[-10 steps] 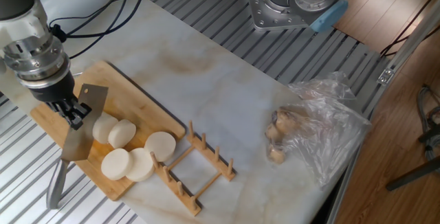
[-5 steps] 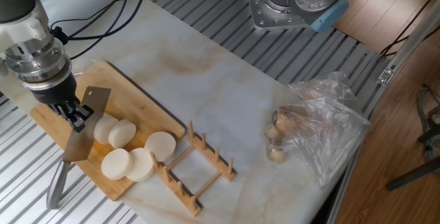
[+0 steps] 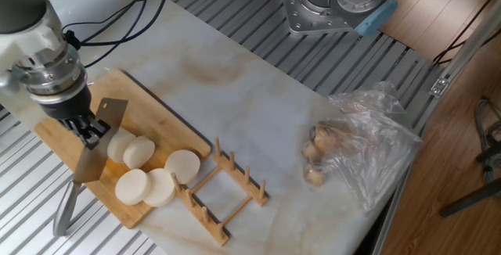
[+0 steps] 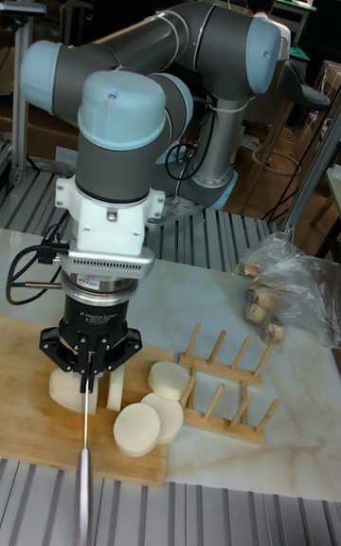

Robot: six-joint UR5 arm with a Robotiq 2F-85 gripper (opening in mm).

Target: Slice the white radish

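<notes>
At lower left, four cut discs [image 3: 160, 182] are seen on the cutting board [image 3: 156, 118]. Behind them, the knife [image 3: 95, 141] is gripped by the clenched hand [image 3: 86, 127] against the white radish [image 3: 130, 149] stub, judged partly sliced.

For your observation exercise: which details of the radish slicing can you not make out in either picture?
- Blade edge against radish stub: fixed view, hidden behind cleaver.
- Radish stub: tall view, partly hidden by tool.
- Lumps in bag: blurred by crinkled plastic.
</notes>
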